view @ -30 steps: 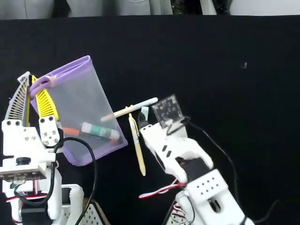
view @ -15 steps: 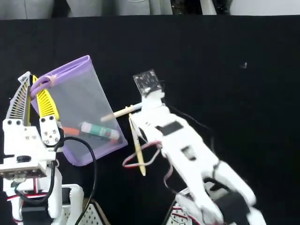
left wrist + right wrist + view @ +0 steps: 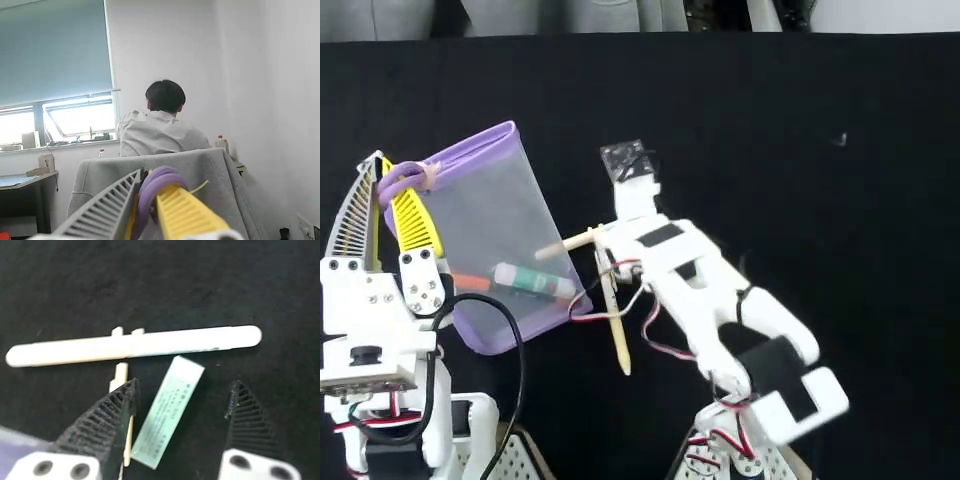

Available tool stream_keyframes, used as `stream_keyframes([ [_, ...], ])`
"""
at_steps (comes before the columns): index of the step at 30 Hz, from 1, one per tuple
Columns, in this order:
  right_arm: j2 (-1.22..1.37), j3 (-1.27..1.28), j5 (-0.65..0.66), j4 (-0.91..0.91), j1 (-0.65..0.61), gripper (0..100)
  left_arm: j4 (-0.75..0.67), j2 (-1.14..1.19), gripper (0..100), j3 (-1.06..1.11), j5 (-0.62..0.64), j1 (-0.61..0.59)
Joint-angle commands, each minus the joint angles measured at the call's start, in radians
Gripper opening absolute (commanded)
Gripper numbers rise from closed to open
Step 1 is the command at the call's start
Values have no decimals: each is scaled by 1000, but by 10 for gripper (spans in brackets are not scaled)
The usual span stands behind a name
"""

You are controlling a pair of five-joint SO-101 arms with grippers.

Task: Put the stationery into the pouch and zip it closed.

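Right fingers (image 3: 102,422) lowered, wide apart astride eraser (image 3: 169,411); left fingers (image 3: 413,218) clamp pouch (image 3: 492,215).

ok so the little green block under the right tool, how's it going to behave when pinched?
The green block looks flat and squared, so it probably won't roll. It seems small and light, so it may skid or twist if the open right tool closes off-centre. The white pen beside it looks round and could roll if bumped.
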Motion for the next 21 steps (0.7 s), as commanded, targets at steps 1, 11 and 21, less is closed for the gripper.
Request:
stream_keyframes([
  [1, 68, -159, -52, 109, 44, 272, -23, -2, 29, -12, 6, -2],
  [11, 203, -323, -58, 224, 48, 107, -23, -2, 29, -12, 6, -2],
  [21, 154, -320, -37, 226, 60, 11, -25, -2, 29, -38, 6, -2],
])
